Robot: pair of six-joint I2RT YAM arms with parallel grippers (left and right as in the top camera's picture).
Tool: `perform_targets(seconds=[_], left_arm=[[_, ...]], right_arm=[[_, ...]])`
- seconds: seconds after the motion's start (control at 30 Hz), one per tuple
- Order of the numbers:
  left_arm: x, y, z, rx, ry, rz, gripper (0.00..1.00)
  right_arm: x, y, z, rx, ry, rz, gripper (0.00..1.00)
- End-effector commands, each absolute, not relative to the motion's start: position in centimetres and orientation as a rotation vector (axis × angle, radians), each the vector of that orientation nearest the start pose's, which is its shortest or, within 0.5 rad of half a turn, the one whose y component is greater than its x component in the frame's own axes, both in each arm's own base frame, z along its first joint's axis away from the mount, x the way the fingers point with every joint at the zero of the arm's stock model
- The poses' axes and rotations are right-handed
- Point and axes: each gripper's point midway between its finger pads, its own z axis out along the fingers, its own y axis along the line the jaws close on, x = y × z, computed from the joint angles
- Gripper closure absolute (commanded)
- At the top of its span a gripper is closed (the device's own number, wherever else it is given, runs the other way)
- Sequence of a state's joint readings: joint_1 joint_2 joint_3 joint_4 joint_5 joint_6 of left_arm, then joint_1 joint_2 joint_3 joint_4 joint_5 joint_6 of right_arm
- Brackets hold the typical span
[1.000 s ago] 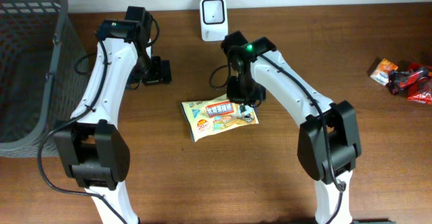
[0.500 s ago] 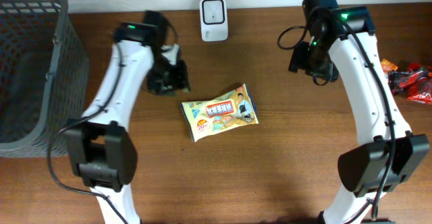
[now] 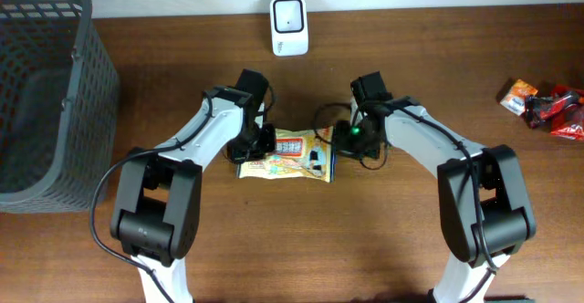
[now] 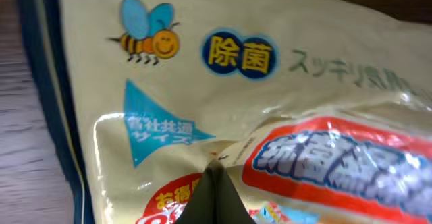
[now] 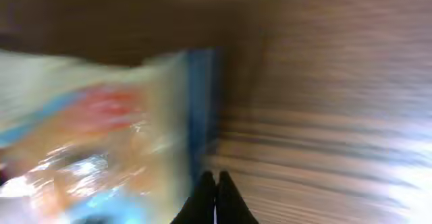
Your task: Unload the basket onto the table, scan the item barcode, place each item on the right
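The item, a cream packet [image 3: 292, 153] with a blue edge and red lettering, lies flat mid-table between both arms. Its barcode does not show. My left gripper [image 3: 258, 142] is at the packet's left end. In the left wrist view the packet [image 4: 270, 82] fills the frame, and the left gripper [image 4: 216, 183] is shut with the wrapper puckered at its tips. My right gripper [image 3: 345, 140] is at the packet's right end. In the blurred right wrist view the right gripper [image 5: 216, 183] is shut, just right of the packet's [image 5: 101, 129] blue edge, over wood.
A white barcode scanner [image 3: 289, 15] stands at the table's back edge, beyond the packet. A grey mesh basket [image 3: 87, 75] fills the far left. Red and orange snack packs [image 3: 547, 105] lie at the far right.
Both arms swung in from the back of the table to the packet's two ends. Both grippers closed. The packet has turned more level and shifted slightly left.
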State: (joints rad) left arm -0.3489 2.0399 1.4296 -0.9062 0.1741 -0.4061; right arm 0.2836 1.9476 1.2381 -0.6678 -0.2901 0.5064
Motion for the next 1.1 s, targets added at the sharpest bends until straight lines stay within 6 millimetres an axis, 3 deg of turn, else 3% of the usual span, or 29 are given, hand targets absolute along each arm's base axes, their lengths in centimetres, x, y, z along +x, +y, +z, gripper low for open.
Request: perform_targets(seconds=[0.0, 0.07, 0.1, 0.2, 0.23, 0.3, 0.4, 0.43, 0.5, 0.67, 0.8, 0.87, 0.97, 1.03, 1.07], left_arm=[[35.2, -12.7, 1.3, -0.116, 3.157, -0.052, 1.0], [35.8, -12.9, 4.1, -0.074, 3.136, -0.064, 1.0], [36.1, -13.0, 5.9, -0.074, 3.111, -0.078, 1.0], [37.0, -13.3, 9.1, -0.072, 3.024, -0.123, 1.0], [37.0, -13.1, 9.1, -0.107, 3.022, -0.119, 1.0], [36.7, -12.6, 8.6, -0.183, 3.036, -0.107, 1.0], [36.9, -11.0, 7.5, -0.235, 3.006, 0.032, 1.0], [37.1, -10.9, 7.2, -0.235, 2.997, 0.033, 1.0], [36.8, -10.8, 5.8, -0.238, 2.996, 0.034, 1.0], [36.3, -10.3, 4.2, -0.253, 2.997, 0.052, 1.0], [36.0, -7.6, 4.5, -0.264, 2.97, 0.274, 1.0], [35.6, -6.9, 4.9, -0.282, 2.988, 0.295, 1.0], [36.5, -6.2, 8.8, -0.333, 2.952, 0.25, 1.0], [36.7, -8.0, 10.1, -0.332, 2.95, 0.072, 1.0], [36.4, -10.1, 10.0, -0.321, 2.982, -0.101, 1.0]], right_arm=[[35.2, 11.1, 1.0, 0.46, 3.001, 0.141, 0.96], [35.6, 11.6, 3.1, 0.449, 2.98, 0.185, 0.96], [36.4, 12.9, 5.7, 0.364, 2.955, 0.298, 0.96], [38.0, 20.1, 12.9, 0.092, 2.809, 0.88, 0.96], [38.1, 21.1, 13.2, 0.056, 2.786, 0.93, 0.96], [37.0, 23.5, 11.4, -0.009, 2.835, 0.936, 0.96], [35.6, 27.5, 5.8, 0.064, 2.966, 0.938, 0.96], [35.6, 27.3, 4.8, 0.084, 2.983, 0.901, 0.96], [35.9, 24.8, 2.7, 0.145, 3.023, 0.66, 0.96], [35.0, 24.4, 0.9, 0.142, 3.075, 0.57, 0.96], [34.7, 19.3, -0.9, 0.298, 3.105, 0.181, 0.96], [34.8, 18.1, -0.5, 0.329, 3.103, 0.143, 0.96], [36.0, 16.6, 3.0, 0.366, 3.042, 0.141, 0.96], [36.4, 18.2, 5.9, 0.195, 3.019, 0.293, 0.96], [36.2, 19.1, 6.5, 0.181, 3.023, 0.374, 0.96]])
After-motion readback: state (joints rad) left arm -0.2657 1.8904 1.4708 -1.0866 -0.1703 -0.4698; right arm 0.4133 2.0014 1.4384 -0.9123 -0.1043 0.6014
